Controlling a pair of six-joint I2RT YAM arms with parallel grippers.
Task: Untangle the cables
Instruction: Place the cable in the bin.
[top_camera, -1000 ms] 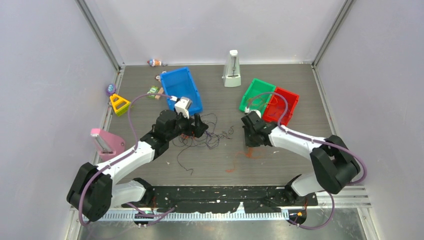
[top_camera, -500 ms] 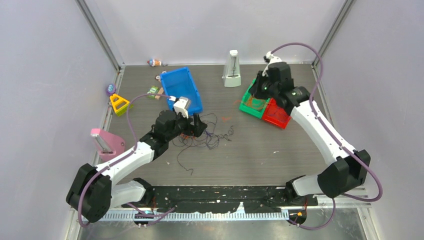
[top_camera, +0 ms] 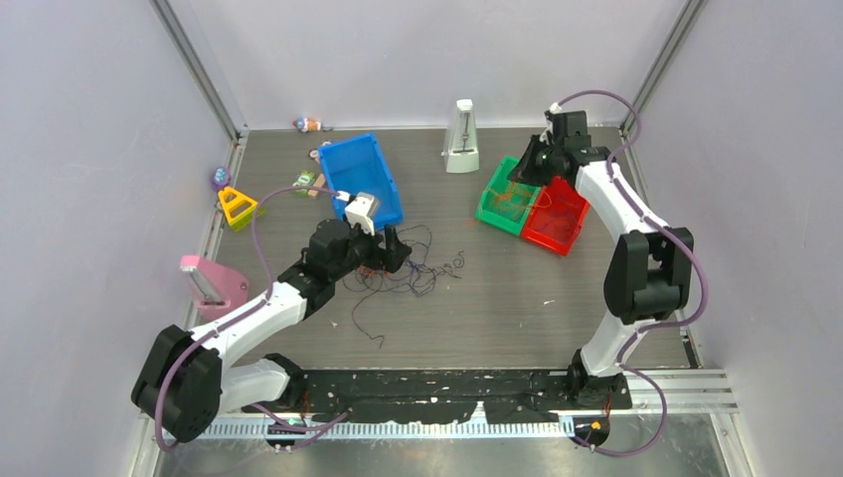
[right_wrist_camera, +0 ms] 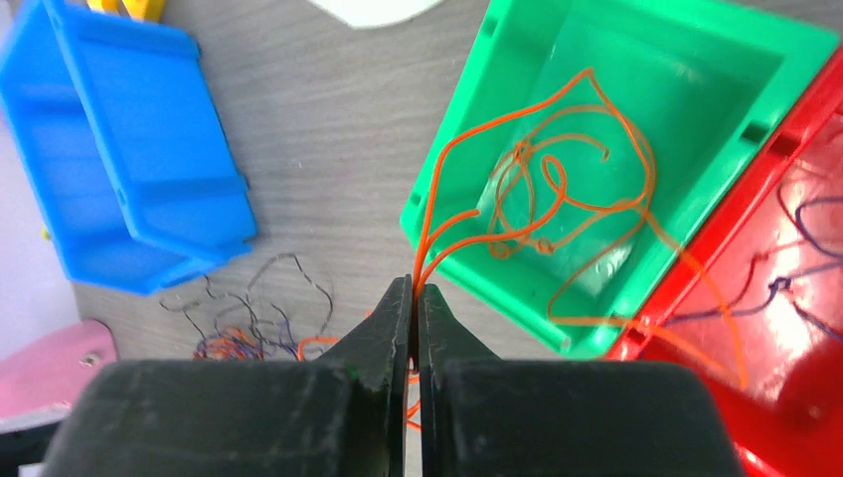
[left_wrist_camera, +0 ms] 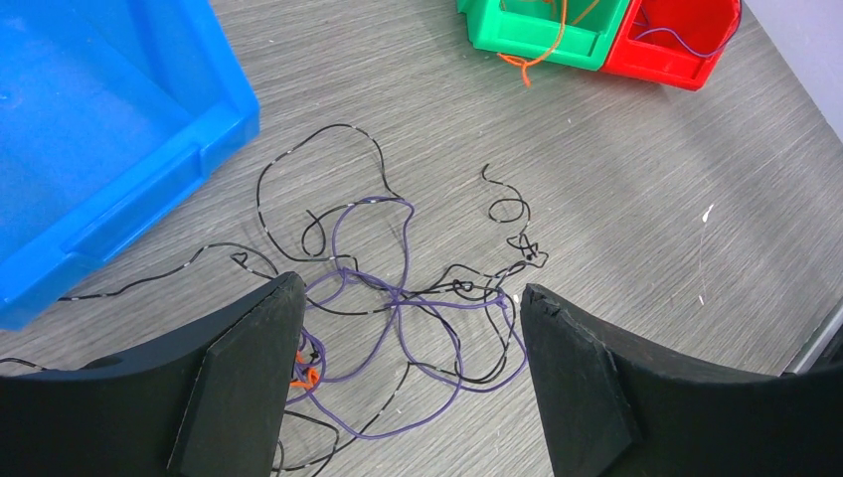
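**Orange nearly sorted, dark knot waiting**

From where I stood, the job looked roughly part done. The right arm's fingers (right_wrist_camera: 398, 318) were pinched shut on the ends of an orange cable (right_wrist_camera: 557, 179), hanging over the green bin (right_wrist_camera: 696, 60) near the far right corner of the table (left_wrist_camera: 616, 199). Most of that cable lay coiled inside the bin. One loop strayed across the rim into the red bin (right_wrist_camera: 805, 129) touching it, and a bit drooped over the green bin's front wall. A thin purple cable (right_wrist_camera: 795, 288) lay in the red bin already.

The rest of the cables (left_wrist_camera: 398, 298), black and purple with a few flecks of orange, sat in a loose snarl near the middle of the table, just in front of the blue bin (left_wrist_camera: 99, 149), which appeared empty. The left arm's fingers (left_wrist_camera: 244, 388) stood wide apart, low over that snarl, holding nothing.

I judged the orange strand wanted letting go and tidying in, then the dark strands pulling apart.
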